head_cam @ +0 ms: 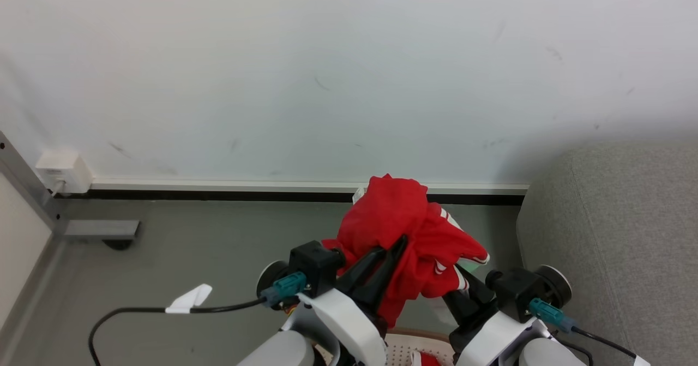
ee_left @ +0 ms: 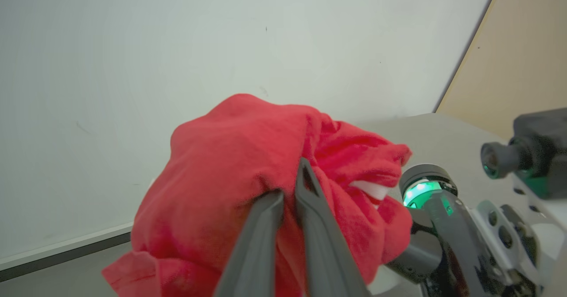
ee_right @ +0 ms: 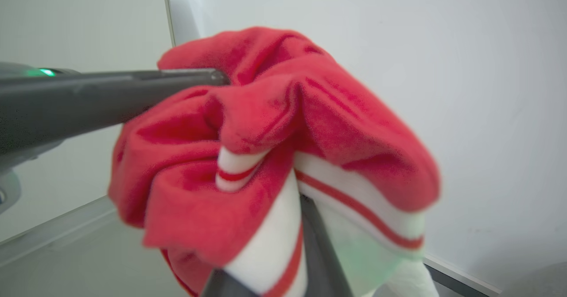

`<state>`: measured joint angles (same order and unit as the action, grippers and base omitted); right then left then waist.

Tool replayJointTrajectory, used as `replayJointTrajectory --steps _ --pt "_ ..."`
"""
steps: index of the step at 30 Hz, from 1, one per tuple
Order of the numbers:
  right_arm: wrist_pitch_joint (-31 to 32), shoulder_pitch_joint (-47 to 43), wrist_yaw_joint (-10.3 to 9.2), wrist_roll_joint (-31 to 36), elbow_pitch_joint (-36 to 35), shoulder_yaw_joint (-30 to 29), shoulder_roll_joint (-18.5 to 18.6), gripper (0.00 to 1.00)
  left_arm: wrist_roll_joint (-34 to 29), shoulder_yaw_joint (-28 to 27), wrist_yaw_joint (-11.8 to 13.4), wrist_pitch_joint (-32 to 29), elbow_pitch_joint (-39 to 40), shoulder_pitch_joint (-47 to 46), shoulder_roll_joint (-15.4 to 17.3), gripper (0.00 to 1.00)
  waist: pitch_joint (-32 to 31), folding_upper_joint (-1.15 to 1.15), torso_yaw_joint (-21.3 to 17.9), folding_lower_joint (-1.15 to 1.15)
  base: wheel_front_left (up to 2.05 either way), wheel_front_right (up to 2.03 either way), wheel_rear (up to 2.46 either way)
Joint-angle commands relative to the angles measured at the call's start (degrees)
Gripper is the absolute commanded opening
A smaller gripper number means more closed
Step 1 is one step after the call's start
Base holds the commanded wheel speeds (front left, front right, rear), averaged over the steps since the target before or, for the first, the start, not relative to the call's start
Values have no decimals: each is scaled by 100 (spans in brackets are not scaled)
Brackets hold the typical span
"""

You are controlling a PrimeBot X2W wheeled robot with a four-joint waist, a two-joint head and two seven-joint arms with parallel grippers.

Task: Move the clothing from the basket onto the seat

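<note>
Head view: my left tool (head_cam: 395, 247) and right tool (head_cam: 462, 279) hold the clothing (head_cam: 395, 219) bunched in the air above the basket (head_cam: 404, 348); the seat (head_cam: 611, 235) lies to my right.
Left wrist view: left tool (ee_left: 290, 181) nearly closed, pinching a fold of the clothing (ee_left: 230, 155).
Right wrist view: right tool (ee_right: 279, 248) closed narrowly on the white-striped part of the clothing (ee_right: 283, 111).

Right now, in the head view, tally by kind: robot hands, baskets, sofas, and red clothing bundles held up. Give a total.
Hands: 2, left hand and right hand
Basket: 1
Sofa: 1
Held red clothing bundle: 1
Total: 5
</note>
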<state>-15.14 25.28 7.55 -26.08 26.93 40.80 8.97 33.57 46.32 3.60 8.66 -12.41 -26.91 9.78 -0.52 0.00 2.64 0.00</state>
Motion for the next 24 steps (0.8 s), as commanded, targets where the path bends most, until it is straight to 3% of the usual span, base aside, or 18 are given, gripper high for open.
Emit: replayJointTrajectory --steps 1,7,8,10,11,12,13,24 --pt "1 -108 -12 -47 -79 -73 35 0 50 -22 36 47 -24 52 46 0 2 0 -28 0 0 0 0" --pt "0 -249 -12 -54 -289 -278 66 0 69 1 43 50 -45 67 61 0 3 0 -99 0 0 0 0" --pt "0 -283 -12 -42 -343 -330 72 0 71 3 50 50 -41 65 61 5 3 0 -111 0 0 0 0" --pt "0 -342 -12 -1 -452 -433 90 0 72 7 69 49 -28 62 62 45 1 0 -134 0 0 0 0" --pt "0 -357 -12 12 -513 -497 100 0 70 9 75 49 -21 62 65 56 2 0 -145 0 0 0 0" --pt "0 -380 -12 33 -575 -559 117 0 71 9 86 51 -16 63 70 91 3 0 -156 0 0 0 0" --pt "0 -413 -12 59 -630 -619 125 0 74 7 95 55 -10 66 75 100 3 0 -167 0 0 0 0" --pt "0 -594 -12 311 -1009 -1185 334 0 79 -43 195 172 139 124 127 100 17 0 -423 0 0 0 0"
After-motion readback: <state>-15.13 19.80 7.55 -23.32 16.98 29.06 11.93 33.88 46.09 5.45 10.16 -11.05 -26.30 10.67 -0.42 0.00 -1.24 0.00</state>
